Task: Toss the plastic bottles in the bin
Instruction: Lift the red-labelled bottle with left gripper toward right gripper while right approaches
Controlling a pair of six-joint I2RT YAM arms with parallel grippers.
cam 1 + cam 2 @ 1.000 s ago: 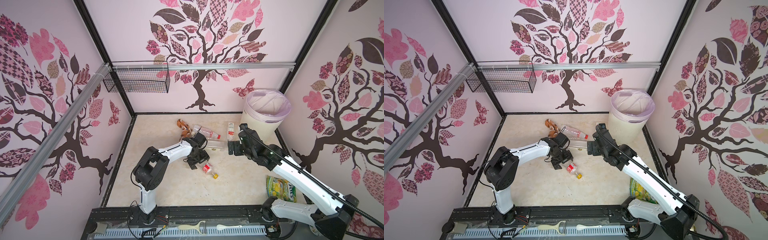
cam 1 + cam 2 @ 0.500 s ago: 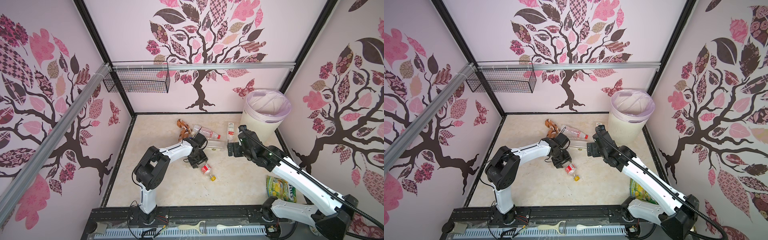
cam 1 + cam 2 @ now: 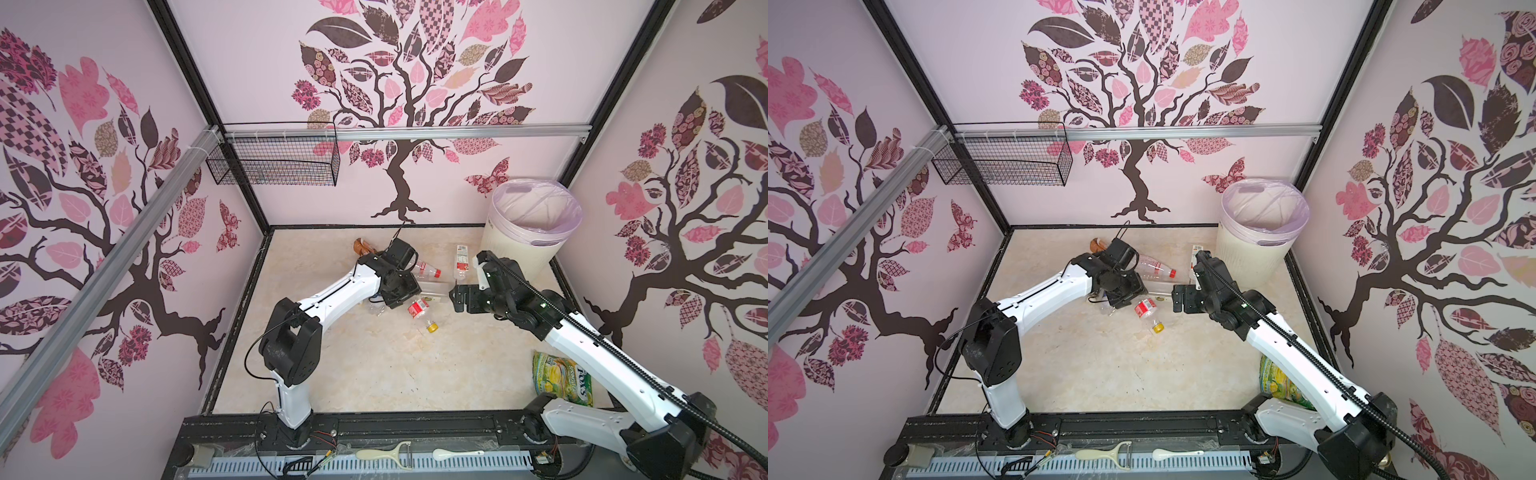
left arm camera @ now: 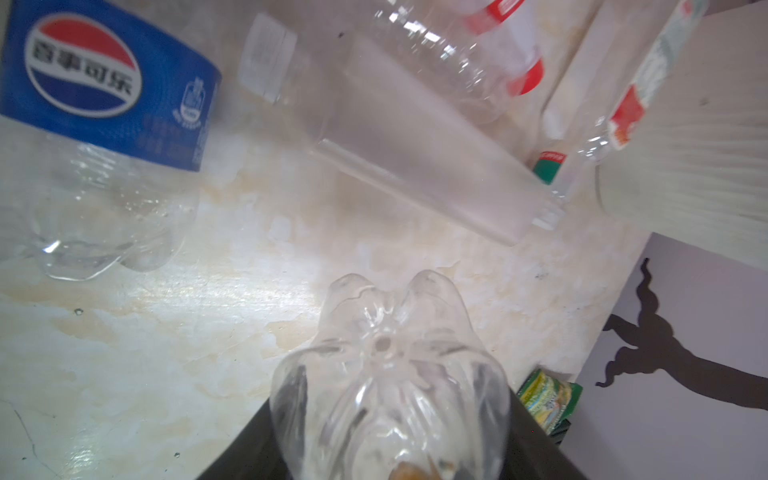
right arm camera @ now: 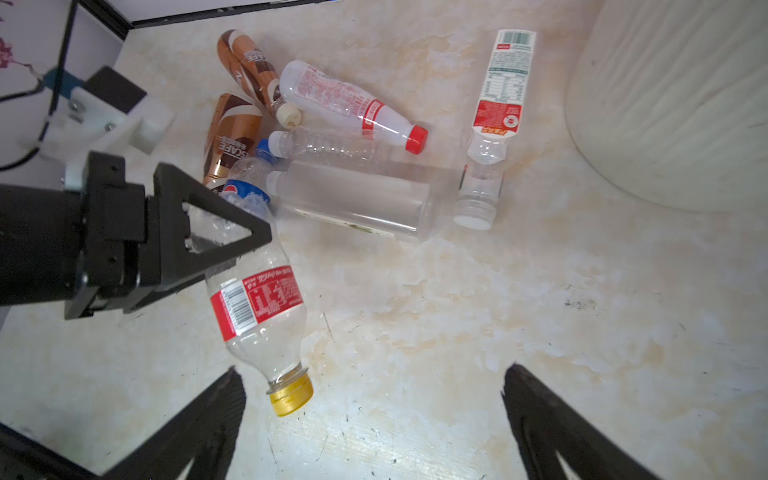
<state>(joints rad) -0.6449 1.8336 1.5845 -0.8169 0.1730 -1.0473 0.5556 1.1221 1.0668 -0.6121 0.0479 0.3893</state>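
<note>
**ONE UP, THE REST WAITING:** My left claw is clamped on the base end of a clear red-label bottle. The jaws are drawn partway in and pinch the soft plastic, so its moulded bottom bulges out between them in the left wrist view. The bottle slants down and away from the claw with its yellow cap lowest. I cannot tell whether the cap touches the worktop or hangs just off it. My right claw hovers beside the bottle, jaws spread wide and holding nothing, with the cap close to one of its fingers.

The bin stands in the far right corner, well apart from the held bottle and beyond my right arm. Just behind the left claw lie a large clear bottle, a red-capped bottle, two brown-wrapped bottles and a blue-label bottle. A white-label bottle lies near the foot of the bin.

I judge this to be the pick-up of one bottle, with the rest of the clearing ahead. The next move calls for a lift clear of the heap, a carry past my right arm to above the bin's rim, and only then letting go. Held by one end, the bottle may swing.
</note>
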